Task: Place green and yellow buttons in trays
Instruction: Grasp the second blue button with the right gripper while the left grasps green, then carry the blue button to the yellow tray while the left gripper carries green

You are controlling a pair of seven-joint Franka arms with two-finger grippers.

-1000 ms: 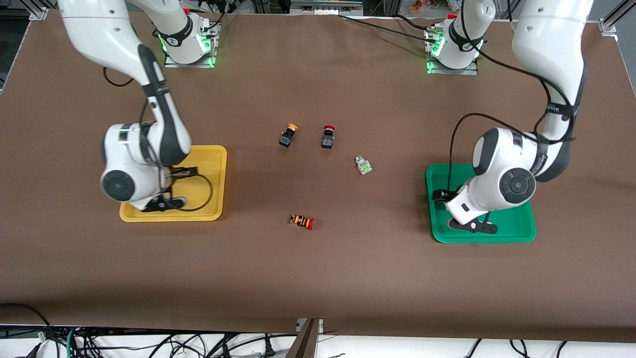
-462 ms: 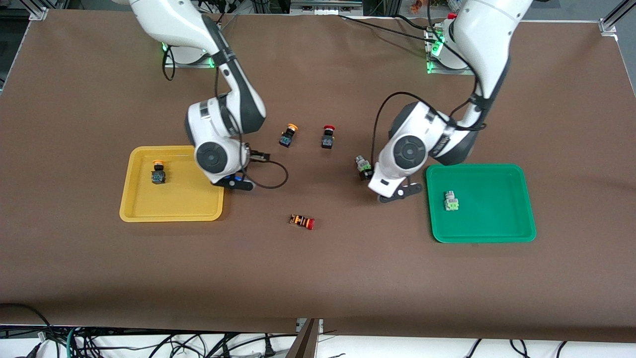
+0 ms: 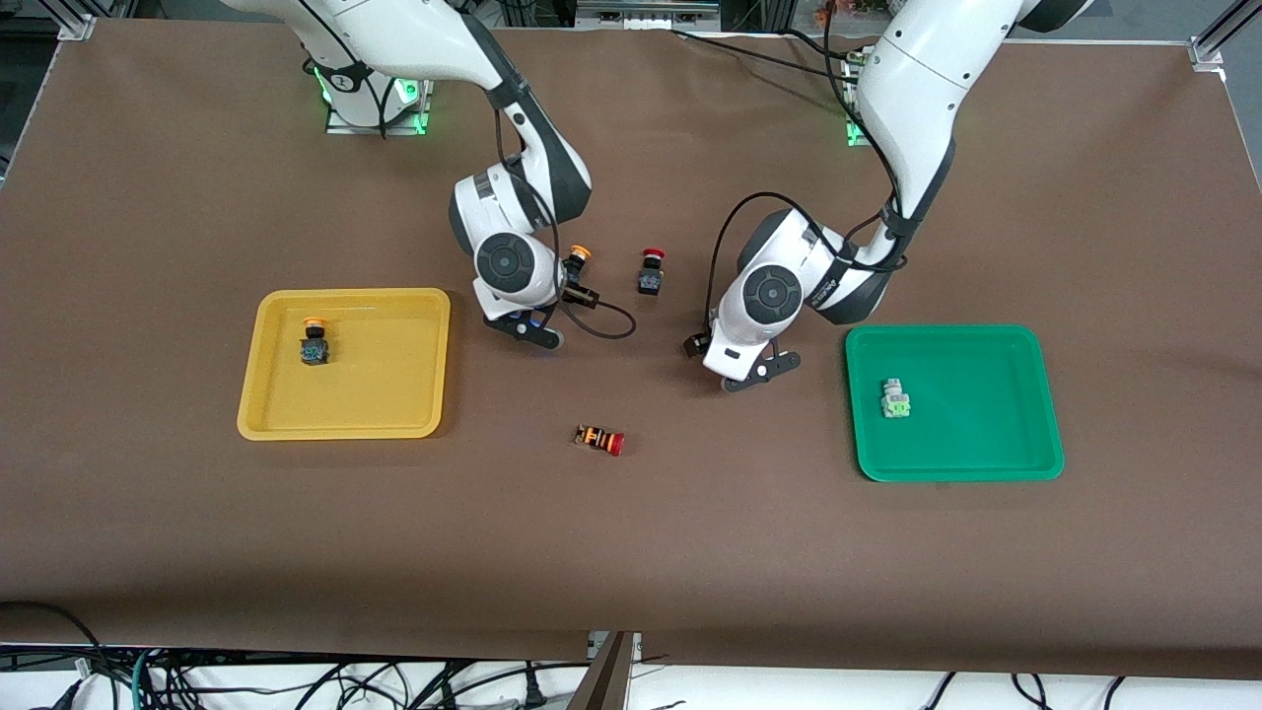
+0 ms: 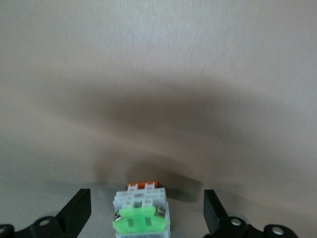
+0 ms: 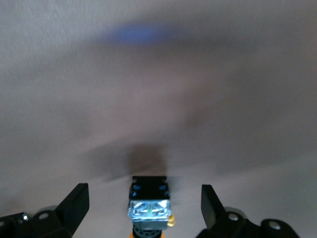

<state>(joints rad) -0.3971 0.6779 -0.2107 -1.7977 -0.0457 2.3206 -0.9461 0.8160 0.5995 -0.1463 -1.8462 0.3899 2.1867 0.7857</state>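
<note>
I've swung both arms off the trays — one yellow button (image 3: 314, 345) sits in the yellow tray (image 3: 424, 414), one green button (image 3: 894, 397) in the green tray (image 3: 1035, 463). Now the left gripper (image 4: 147, 218) spreads wide around the second green button (image 4: 142, 218), the right gripper (image 5: 143, 210) likewise around the second yellow button (image 5: 148, 206), probably just pre-grasp.

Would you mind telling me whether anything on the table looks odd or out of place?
Only one thing: the orange-striped red-capped switch lies alone, nearer the front camera than the others. Nothing looks spilled or damaged.

There's a black red-capped switch (image 3: 651, 271) on its side on the table (image 3: 631, 552) between both end effectors, plus an orange-striped red-capped one (image 3: 599, 439) lying sideways, nearer the camera than both.
</note>
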